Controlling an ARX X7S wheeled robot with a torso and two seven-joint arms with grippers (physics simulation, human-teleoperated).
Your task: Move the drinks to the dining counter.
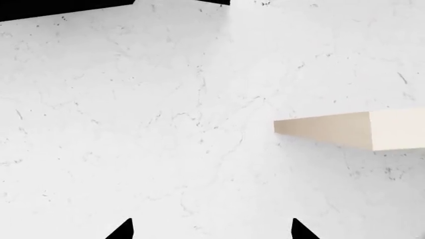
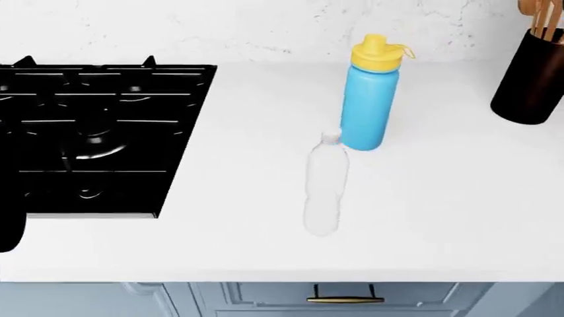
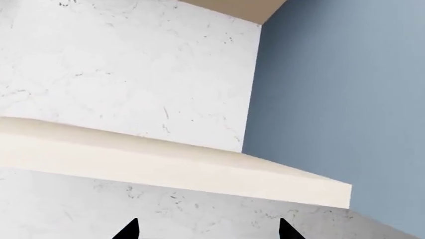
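In the head view a sky-blue flask with a yellow screw lid stands upright on the white worktop. A slimmer clear plastic bottle stands just in front of it, to its left. Neither gripper shows in the head view. In the left wrist view my left gripper is open and empty, its black fingertips wide apart before a marbled white wall. In the right wrist view my right gripper is open and empty, facing a wall and a cream shelf. The dining counter is out of view.
A black hob fills the worktop's left part. A black utensil holder with wooden utensils stands at the far right. A grey-blue drawer with a brass handle lies below the front edge. Cream shelves jut from the marbled wall.
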